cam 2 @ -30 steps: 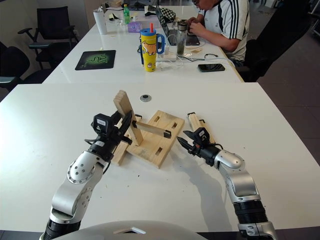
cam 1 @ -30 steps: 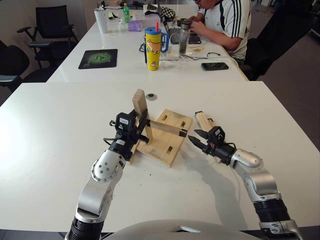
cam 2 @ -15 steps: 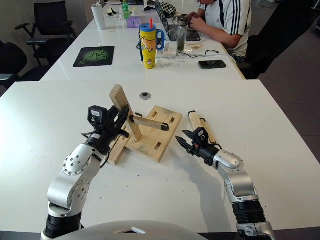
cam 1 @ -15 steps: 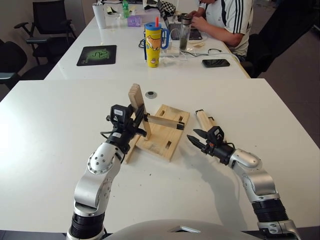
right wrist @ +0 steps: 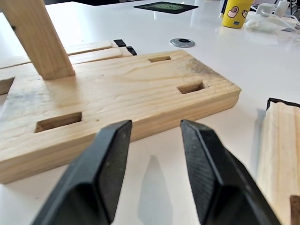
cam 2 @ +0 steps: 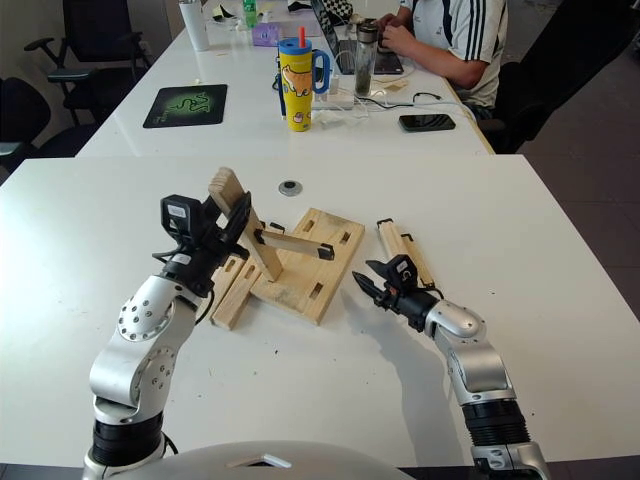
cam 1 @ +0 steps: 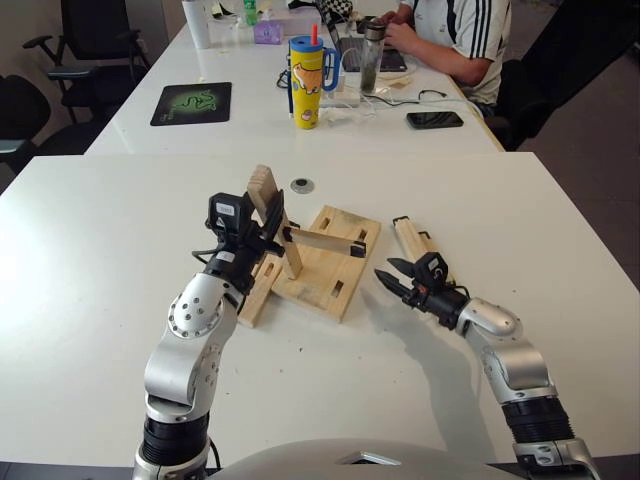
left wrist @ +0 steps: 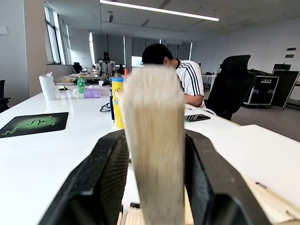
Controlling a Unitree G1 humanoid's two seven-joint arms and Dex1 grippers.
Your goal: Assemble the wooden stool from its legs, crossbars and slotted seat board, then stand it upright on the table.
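Left pincer (cam 1: 262, 228) is pinching the upper part of a wooden leg (cam 1: 265, 192); in the left wrist view both fingers press flat on its sides. Below the pincer the leg foot stands in a slot of the seat board (cam 1: 335, 265), tilted rather than square, so the high grip probably serves to lever it upright and push it home. A crossbar (cam 1: 325, 241) runs from the leg out over the board, away from this pincer. A loose piece (cam 1: 255, 295) lies under the left wrist, against the board edge. Right pincer (cam 1: 386, 270) is spread and empty, low over the table (cam 1: 100, 230), tips just short of the board's side. It looks placed to brace the board against sliding. Spare pieces (cam 1: 412, 240) lie just behind it. Versus one second ago: the head view has shifted. Allowing for that, the left pincer and leg top have drifted outward from the board, and the right pincer is unchanged.
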